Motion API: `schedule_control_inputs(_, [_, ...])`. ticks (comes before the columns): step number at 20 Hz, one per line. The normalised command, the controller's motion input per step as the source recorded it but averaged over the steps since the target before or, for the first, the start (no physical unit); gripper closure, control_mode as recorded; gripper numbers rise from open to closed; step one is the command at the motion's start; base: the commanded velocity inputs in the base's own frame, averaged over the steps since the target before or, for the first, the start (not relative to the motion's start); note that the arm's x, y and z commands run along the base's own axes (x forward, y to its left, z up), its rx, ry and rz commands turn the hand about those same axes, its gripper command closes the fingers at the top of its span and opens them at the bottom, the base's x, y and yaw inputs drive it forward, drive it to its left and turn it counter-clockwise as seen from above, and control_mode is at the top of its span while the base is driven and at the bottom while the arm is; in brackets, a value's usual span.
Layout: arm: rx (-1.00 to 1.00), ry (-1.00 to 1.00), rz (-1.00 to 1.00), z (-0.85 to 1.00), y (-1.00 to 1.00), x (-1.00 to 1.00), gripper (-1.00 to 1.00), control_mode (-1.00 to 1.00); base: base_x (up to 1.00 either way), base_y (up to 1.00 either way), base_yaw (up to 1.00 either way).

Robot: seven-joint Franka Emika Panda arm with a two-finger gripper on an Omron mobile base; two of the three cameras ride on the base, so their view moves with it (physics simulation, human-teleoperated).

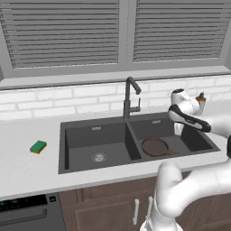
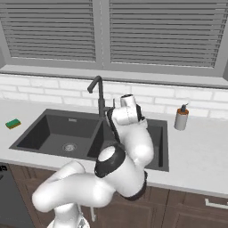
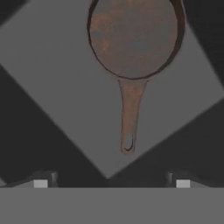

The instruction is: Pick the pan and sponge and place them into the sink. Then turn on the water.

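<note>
While pan lying in right basin of sink, tool hovering above pan handle, fingers spread wide, gripping nothing; sponge sitting on counter left of sink, well apart; risk: long reach across clipping faucet

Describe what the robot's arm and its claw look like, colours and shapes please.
The arm is made of thick, rounded glossy white segments joined by dark, near-black joint rings, like the band at its elbow. No cables or markings show. The claw ends in two small dark finger tips with pale square pads, set well apart.
</note>
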Motion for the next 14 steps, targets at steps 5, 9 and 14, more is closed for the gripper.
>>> schedule_control_inputs(5, [0.13, -0.16, -0.05, 0.87, 0.00, -0.78, -1.00, -1.00, 0.00, 0.00, 0.00])
schedule_control_inputs(9, [0.01, -0.22, -0.44, 0.53, 0.53, -0.73, -1.00, -1.00, 0.00, 0.00, 0.00])
schedule_control_inputs(14, [0.08, -0.07, -0.35, 0.88, 0.49, -0.68, -1.00, -1.00, 0.00, 0.00, 0.00])
